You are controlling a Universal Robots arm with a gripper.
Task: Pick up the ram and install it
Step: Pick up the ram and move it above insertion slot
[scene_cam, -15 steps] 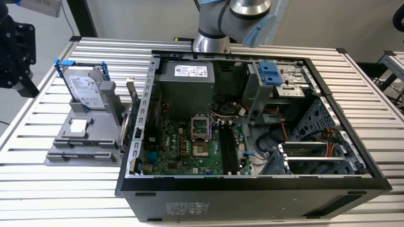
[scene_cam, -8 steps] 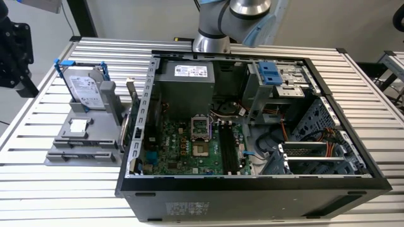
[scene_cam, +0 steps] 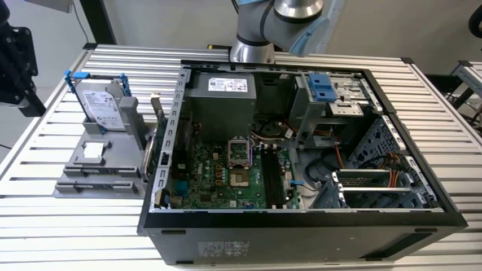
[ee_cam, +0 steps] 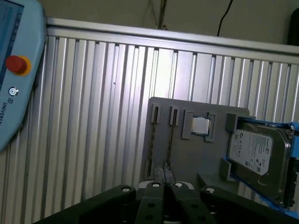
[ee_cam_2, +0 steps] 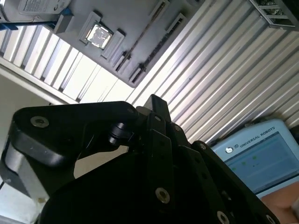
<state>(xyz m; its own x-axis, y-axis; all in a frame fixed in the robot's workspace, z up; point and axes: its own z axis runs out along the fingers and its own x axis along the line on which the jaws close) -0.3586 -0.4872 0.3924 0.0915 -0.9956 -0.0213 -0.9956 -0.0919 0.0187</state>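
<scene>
**Item:** ram [ee_cam: 171, 140], a long, narrow, dark stick, edge-on in a slot of the grey holder block [ee_cam: 187, 158], just ahead of the black end effector [ee_cam: 164, 173].
**End effector:** tips together, nothing held.
**Hazards (judged):** closed tips could strike the ram's edge, or the approach could drift onto the neighbouring stick [ee_cam: 152, 140].

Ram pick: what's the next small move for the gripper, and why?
Probably shift sideways to centre over one ram stick. In the first wrist view the gripper hangs clear of the grey holder, carrying nothing, lined up roughly between the two sticks standing on edge in its slots.
</scene>
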